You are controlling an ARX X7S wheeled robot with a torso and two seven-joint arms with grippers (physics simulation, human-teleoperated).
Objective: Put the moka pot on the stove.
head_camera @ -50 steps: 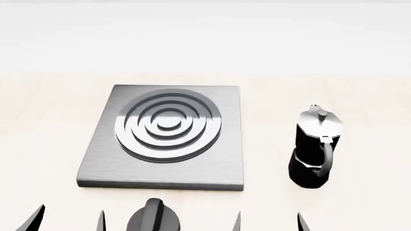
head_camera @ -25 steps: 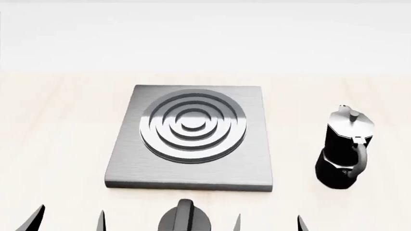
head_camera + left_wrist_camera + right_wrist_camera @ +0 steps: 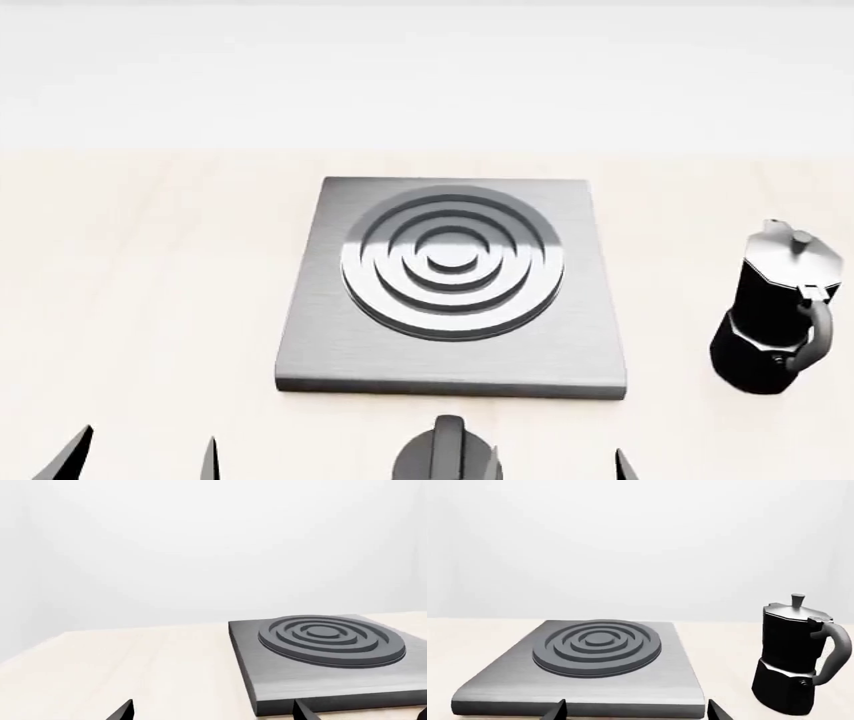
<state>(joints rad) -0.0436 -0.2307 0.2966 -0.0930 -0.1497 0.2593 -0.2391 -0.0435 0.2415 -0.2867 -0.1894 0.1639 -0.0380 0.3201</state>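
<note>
One moka pot (image 3: 775,316) stands upright on the pale surface (image 3: 147,290), well apart from the right side of the one stove (image 3: 454,290), its handle turned toward the robot. One short black knob (image 3: 446,462) sits just in front of the stove's near edge. Both sets of jaws are spread and hold nothing (only their dark tips show): the left gripper (image 3: 140,455) at lower left, the right gripper (image 3: 558,462) near the knob.

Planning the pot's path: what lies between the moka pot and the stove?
Only bare wooden tabletop separates the moka pot from the stove, clearest in the head view.
</note>
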